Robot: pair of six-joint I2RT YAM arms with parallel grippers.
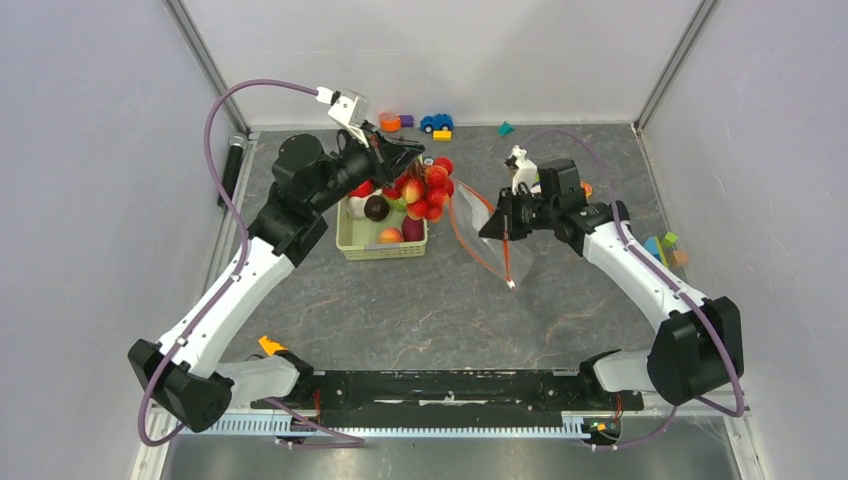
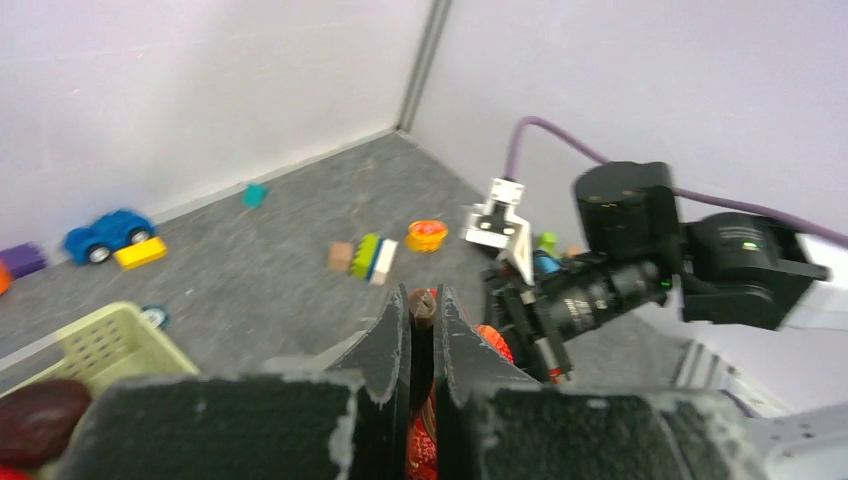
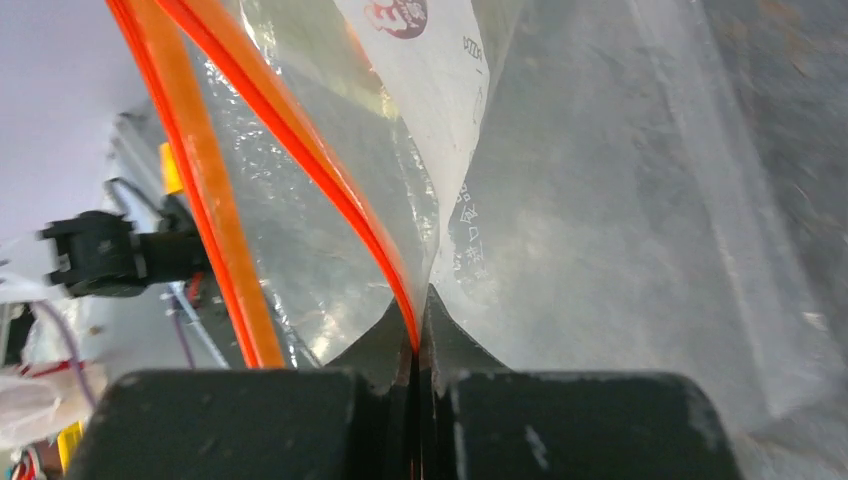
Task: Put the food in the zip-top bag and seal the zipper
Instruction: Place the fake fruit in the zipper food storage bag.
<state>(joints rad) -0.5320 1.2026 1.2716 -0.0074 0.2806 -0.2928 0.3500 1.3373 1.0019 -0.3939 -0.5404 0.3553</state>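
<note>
The left gripper (image 1: 400,158) is pinched nearly shut on what looks like the stem of a strawberry bunch (image 1: 425,190), which hangs at about 1 o'clock of the pale green basket (image 1: 385,253). The right gripper (image 1: 503,215), at 3 o'clock of the bunch, is clamped on the zipper (image 3: 200,190) of the zip-top bag (image 1: 478,228). The berries may catch the sagging mouth and spill, or the thin stem may slip. The mouth's width is hard to judge, and the left wrist view cuts off most of the bunch

Blue toy car (image 1: 436,122) and blocks (image 1: 442,134) lie beyond the green basket (image 1: 380,250).
</note>
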